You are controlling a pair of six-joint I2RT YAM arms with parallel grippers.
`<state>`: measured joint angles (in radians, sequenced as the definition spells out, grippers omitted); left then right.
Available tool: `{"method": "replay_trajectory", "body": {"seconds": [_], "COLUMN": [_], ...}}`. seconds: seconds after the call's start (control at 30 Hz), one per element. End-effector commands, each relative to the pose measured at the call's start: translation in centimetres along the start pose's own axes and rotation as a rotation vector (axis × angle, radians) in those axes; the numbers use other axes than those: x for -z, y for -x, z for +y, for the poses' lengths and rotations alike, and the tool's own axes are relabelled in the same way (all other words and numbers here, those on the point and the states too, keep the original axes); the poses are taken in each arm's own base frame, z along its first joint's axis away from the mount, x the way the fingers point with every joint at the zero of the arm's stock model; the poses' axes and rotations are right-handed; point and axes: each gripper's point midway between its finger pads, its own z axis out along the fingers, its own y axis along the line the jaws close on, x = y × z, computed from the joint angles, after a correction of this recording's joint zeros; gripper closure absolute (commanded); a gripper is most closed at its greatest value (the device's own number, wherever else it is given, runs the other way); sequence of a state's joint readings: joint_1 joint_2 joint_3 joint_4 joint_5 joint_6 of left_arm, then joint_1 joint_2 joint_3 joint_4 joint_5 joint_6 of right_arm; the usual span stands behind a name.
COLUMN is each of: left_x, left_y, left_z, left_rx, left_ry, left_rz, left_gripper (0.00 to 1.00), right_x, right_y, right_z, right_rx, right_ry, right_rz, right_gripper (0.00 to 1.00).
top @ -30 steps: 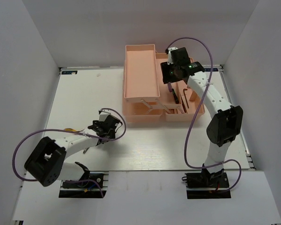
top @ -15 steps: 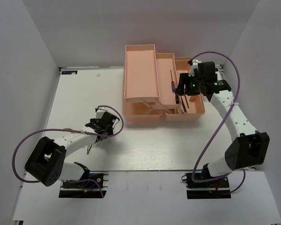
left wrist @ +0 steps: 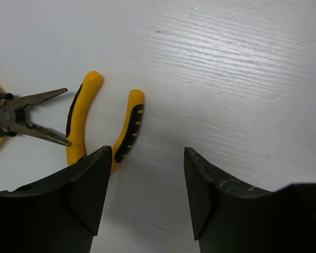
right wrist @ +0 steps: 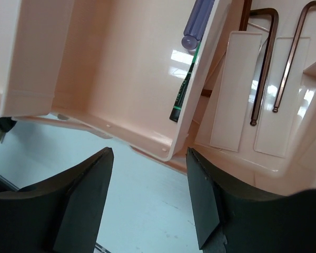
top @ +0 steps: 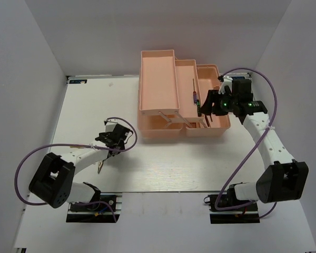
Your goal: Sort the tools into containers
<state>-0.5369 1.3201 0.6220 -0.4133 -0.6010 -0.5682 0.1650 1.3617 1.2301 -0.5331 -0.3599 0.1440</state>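
Yellow-handled pliers (left wrist: 79, 113) lie on the white table, their head hidden under my left finger. A second pair of pliers (left wrist: 26, 113) lies at the left edge, jaws pointing right. My left gripper (left wrist: 146, 158) (top: 111, 138) is open and empty, hovering just right of the handles. The pink toolbox (top: 158, 84) (right wrist: 121, 68) stands open at the back. Its middle tray holds a purple-handled screwdriver (right wrist: 197, 23) and a green-and-black one (right wrist: 181, 95). Two hex keys (right wrist: 263, 68) lie in the lower compartment. My right gripper (right wrist: 150, 155) (top: 204, 104) is open and empty above the toolbox's near edge.
The toolbox's left tray (top: 157, 79) stands raised on hinge arms. White walls enclose the table on three sides. Purple cables loop off both arms. Bare white table (top: 189, 163) lies between the toolbox and the arm bases.
My right arm moved a little right and nearer over the toolbox, its gripper now pointing left. My left gripper shifted slightly away from the near edge.
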Motion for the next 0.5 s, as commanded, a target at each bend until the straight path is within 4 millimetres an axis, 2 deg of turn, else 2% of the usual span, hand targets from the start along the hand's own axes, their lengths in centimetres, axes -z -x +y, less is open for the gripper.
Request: {"method": "replay_trajectory", "body": {"seconds": [0.0,0.1,0.2,0.4,0.47], "left_x": [-0.5,-0.8,-1.2,-2.0,-2.0], "left_y": [0.9,1.2,0.6,-1.3,-1.8], "left_z": [1.1,1.5,1.0,-0.4,-0.4], "left_rx": [0.05,0.063,0.063,0.057,0.052], "left_ry": [0.065,0.08,0.058,-0.016,-0.02], "left_rz": [-0.008,-0.003,0.029,0.126,0.14], "left_gripper": [0.33,0.33,0.36,0.59,0.61], "right_x": [1.6,1.9,2.3,3.5,3.7], "right_y": [1.0,0.2,-0.2,0.2,0.2], "right_z": [1.1,0.9,0.6,1.1,1.2], "right_rx": [0.019,0.013,0.0,-0.018,-0.02], "right_ry": [0.055,0.062,0.065,0.089,0.095], "right_rz": [-0.071,-0.073,-0.075,-0.103,-0.106], "right_gripper": [0.36,0.36,0.36,0.36,0.36]}}
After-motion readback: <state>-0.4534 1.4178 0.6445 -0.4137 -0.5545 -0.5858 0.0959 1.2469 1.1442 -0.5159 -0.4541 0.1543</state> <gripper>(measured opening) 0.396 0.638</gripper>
